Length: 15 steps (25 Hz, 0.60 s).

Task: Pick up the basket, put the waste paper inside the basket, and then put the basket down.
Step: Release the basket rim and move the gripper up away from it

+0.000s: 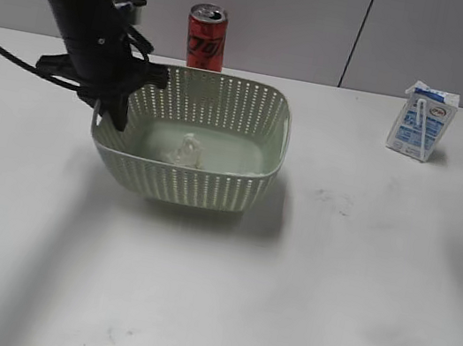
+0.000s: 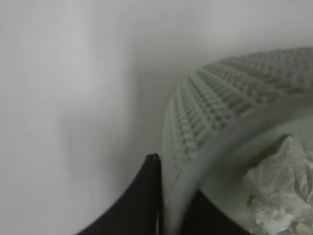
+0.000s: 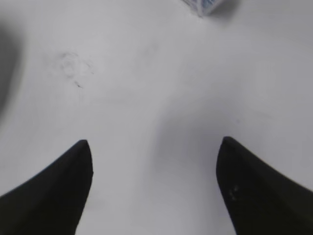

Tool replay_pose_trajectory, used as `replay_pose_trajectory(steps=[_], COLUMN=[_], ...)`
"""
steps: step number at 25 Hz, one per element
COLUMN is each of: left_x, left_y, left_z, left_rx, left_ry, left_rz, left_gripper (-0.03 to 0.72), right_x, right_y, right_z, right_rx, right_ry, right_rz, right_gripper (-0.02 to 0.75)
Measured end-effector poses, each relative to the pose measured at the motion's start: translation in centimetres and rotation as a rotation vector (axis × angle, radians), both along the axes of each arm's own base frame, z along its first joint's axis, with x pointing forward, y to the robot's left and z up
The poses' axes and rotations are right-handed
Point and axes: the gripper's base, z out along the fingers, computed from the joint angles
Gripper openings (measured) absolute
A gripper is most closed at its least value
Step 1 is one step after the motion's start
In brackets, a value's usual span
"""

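gripping the left rim of the basket (image 1: 219, 140) with my left hand (image 1: 114, 103), its fingers pinched on the wall, i judge i'm at the putting-down step: the waste paper (image 1: 186, 152) already lies inside. the basket sits mid-counter (image 1: 279, 307) before the can (image 1: 206, 36), long axis running left to right, mouth up. next i should let go cleanly. my right hand (image 3: 154, 161) hangs wide, empty.

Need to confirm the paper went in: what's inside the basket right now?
Crumpled waste paper lies on the floor of the basket. The near wall and the left gripper on the rim hide some floor, so whether both wads are in is unclear.
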Motion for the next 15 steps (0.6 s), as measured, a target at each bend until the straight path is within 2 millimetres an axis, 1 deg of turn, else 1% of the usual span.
replay_pose_trajectory(steps=[2, 4, 6, 7, 8, 10, 13, 14, 15], left_x=[1.0, 1.5, 1.6, 1.6, 1.6, 1.7, 1.5, 1.3, 1.1], left_y=[-0.6, -1.1, -1.2, -1.3, -1.3, -1.1, -0.9, -0.8, -0.7], left_z=[-1.2, -2.4, -2.9, -3.0, -3.0, -3.0, -2.0, -1.1, 0.1], left_rx=[-0.010, -0.021, -0.031, -0.033, -0.032, -0.014, 0.005, 0.004, -0.003], left_ry=[0.040, 0.079, 0.102, 0.110, 0.110, 0.105, 0.090, 0.083, 0.063], left_rz=[0.006, 0.028, 0.041, 0.044, 0.043, 0.037, 0.013, 0.005, -0.004], left_gripper=[0.000, 0.001, 0.030, 0.061, 0.114, 0.252, 0.541, 0.591, 0.622], right_x=[-1.0, -2.7, -4.7, -5.9, -7.0, -9.2, -12.6, -13.9, -15.2], right_y=[-0.9, -1.3, -1.4, -1.5, -1.6, -1.9, -2.3, -2.5, -2.6], right_z=[0.6, 1.2, 1.5, 1.6, 1.5, 1.1, -0.2, -0.7, -1.2], right_rx=[-0.001, 0.000, 0.014, 0.022, 0.029, 0.034, 0.036, 0.036, 0.035], right_ry=[0.002, -0.006, -0.016, -0.025, -0.038, -0.066, -0.075, -0.071, -0.069], right_rz=[-0.018, -0.022, -0.023, -0.024, -0.024, -0.025, -0.027, -0.028, -0.028], right_gripper=[0.594, 0.594, 0.594, 0.594, 0.594, 0.594, 0.594, 0.594, 0.593])
